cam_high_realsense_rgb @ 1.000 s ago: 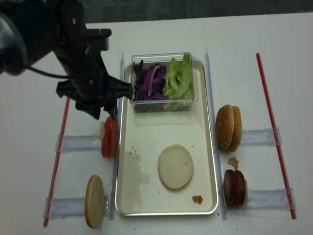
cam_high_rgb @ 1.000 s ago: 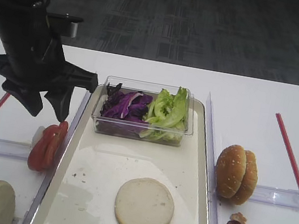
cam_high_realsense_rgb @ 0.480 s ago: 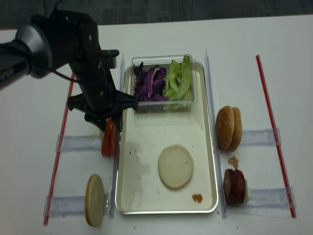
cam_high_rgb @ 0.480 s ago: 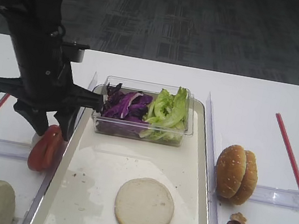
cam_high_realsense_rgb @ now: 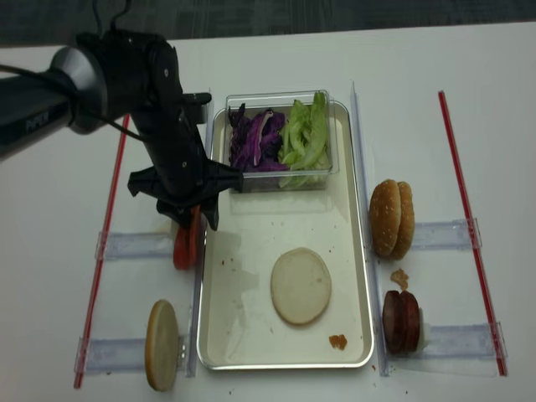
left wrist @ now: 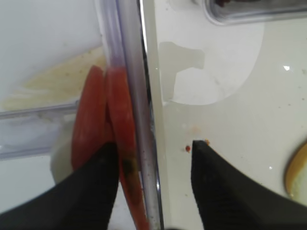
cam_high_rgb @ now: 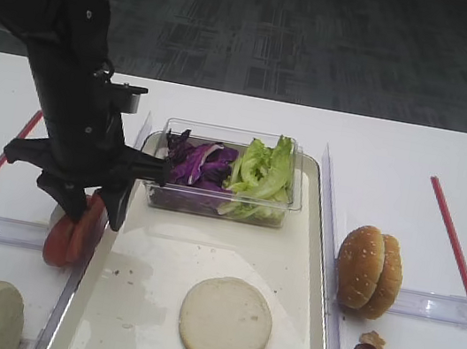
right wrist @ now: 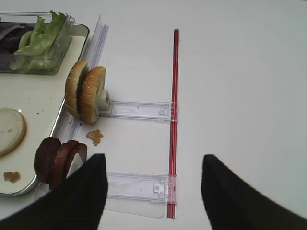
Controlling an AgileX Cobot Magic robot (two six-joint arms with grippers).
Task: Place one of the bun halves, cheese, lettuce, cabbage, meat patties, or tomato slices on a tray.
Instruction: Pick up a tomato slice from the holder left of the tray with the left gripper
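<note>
Lower and nearer than a second ago: left gripper (cam_high_rgb: 95, 208) down from left of the tub onto the tomato slices (cam_high_rgb: 75, 227), jaws about half open and straddling the inner slice together with the tray's left rim, one finger (left wrist: 91, 191) outside against the slices, the other (left wrist: 218, 184) inside over the tray (cam_high_realsense_rgb: 251, 251). Not yet clamped on anything. Already lying mid-tray, cut face up: one bun half (cam_high_rgb: 225, 320). Left to do, judging by this: closing on a slice, lifting it clear of the rim, setting it down on the tray. Far end of the tray: clear tub (cam_high_rgb: 219, 206) with cabbage (cam_high_rgb: 196, 163) and lettuce (cam_high_rgb: 261, 170). Right gripper (right wrist: 153, 191) parked apart and empty over bare table, right of the meat patties (right wrist: 56, 158).
</note>
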